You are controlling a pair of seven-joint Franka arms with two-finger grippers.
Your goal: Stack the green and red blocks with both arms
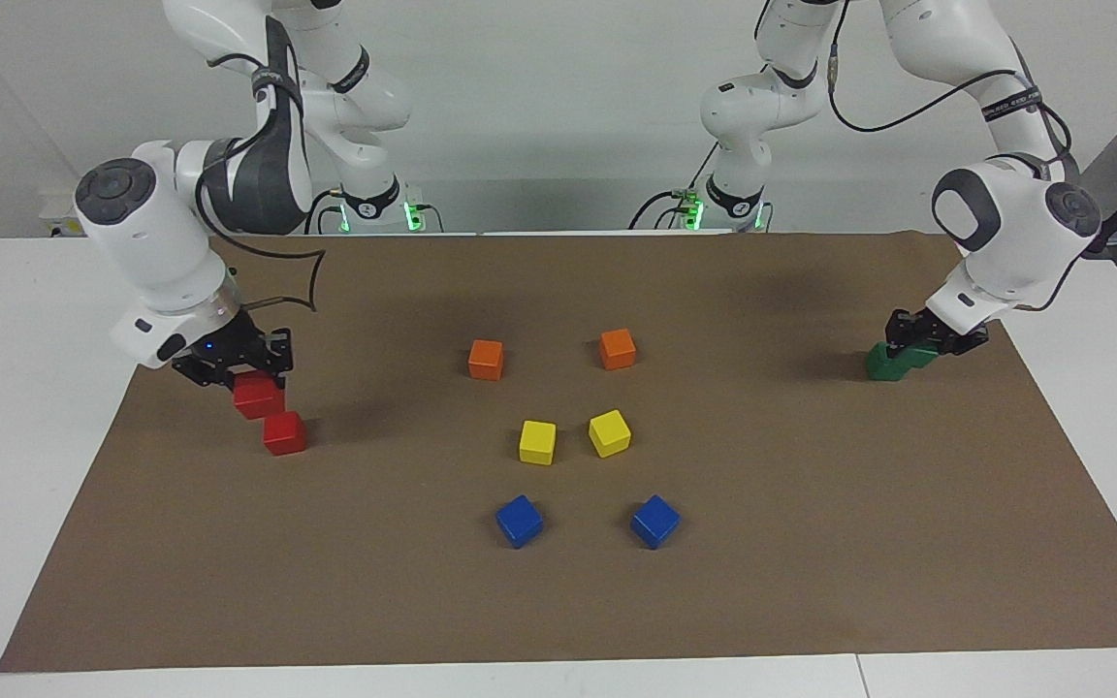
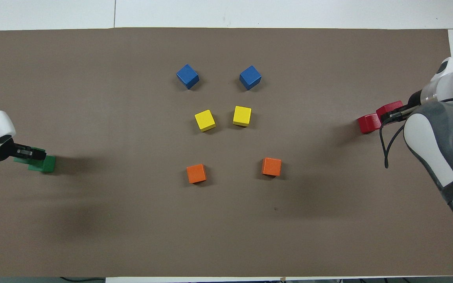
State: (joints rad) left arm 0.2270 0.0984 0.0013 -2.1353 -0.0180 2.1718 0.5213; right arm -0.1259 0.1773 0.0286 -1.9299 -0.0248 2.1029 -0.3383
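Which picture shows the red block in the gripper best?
The facing view: the red block shows under the right gripper, above the second red block. In the overhead view, the right arm partly covers it.

You have six loose cubes [image 1: 574, 436] mid-desk [image 1: 811, 582] in pairs — two-cube clusters [image 1: 270, 415] [image 1: 898, 361] at either end

Two white jointed arms, the right arm [image 1: 146, 242] and left arm [image 1: 1014, 218], carry dark grey joint caps, looping black cables and black strap bands with small white lettering, seemingly a label. Green lights glow at both bases.
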